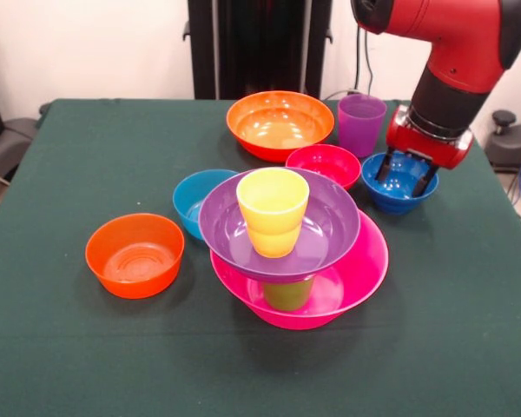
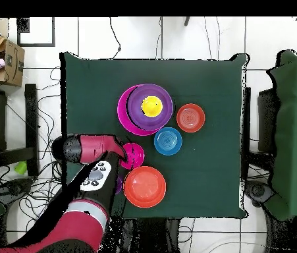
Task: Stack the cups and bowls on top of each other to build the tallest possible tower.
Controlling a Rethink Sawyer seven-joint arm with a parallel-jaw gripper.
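Observation:
The tower stands mid-table: a big pink bowl holds a lime green cup, which carries the big purple bowl with the yellow cup upright in it. From above, the yellow cup sits in the purple bowl. My gripper is open, its fingertips reaching down into the dark blue bowl at the right. It holds nothing. In the overhead view the arm hides this bowl.
The purple cup, big orange bowl and red bowl stand at the far side. The light blue bowl touches the tower's left. The small orange bowl stands alone front left.

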